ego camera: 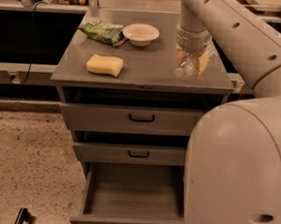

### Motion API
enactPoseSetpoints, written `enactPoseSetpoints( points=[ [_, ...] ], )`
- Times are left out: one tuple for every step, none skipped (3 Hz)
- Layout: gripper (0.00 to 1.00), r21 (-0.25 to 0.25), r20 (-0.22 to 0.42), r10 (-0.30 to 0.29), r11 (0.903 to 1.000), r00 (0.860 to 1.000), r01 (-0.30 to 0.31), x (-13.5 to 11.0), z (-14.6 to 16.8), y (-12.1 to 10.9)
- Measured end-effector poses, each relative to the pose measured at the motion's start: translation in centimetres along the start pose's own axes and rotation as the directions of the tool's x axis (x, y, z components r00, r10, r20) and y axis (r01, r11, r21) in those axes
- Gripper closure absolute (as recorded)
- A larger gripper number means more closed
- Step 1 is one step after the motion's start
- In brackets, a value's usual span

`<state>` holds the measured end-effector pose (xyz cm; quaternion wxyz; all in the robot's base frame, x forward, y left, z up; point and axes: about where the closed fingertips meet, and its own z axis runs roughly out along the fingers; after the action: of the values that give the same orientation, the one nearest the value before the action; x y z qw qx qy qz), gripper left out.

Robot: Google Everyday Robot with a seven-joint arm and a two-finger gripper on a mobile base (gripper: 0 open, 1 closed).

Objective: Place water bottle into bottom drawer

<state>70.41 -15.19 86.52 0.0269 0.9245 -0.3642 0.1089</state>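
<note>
The water bottle (187, 66) is clear and crinkled, with its white cap pointing down-left. It is tilted over the right part of the grey cabinet top (149, 61). My gripper (192, 58) comes down from above on the arm and is shut around the bottle's body. I cannot tell whether the bottle rests on the top or hangs just above it. The bottom drawer (132, 220) is pulled open below; what shows of its inside holds nothing. Its small black handle is at the front.
A yellow sponge (104, 65), a green bag (102, 31) and a white bowl (141, 33) lie on the cabinet top. The top drawer (141, 118) and middle drawer (138, 154) are shut. My pale body (237, 175) fills the lower right, covering the drawers' right ends.
</note>
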Motion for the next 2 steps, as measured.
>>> enactPoseSetpoints(
  points=[
    [1.00,0.015,0.130,0.187,0.9815,0.974,-0.191,-2.8,-0.4,4.4],
    [1.00,0.027,0.338,0.343,0.9272,0.876,-0.374,-9.0,0.9,6.1]
  ],
)
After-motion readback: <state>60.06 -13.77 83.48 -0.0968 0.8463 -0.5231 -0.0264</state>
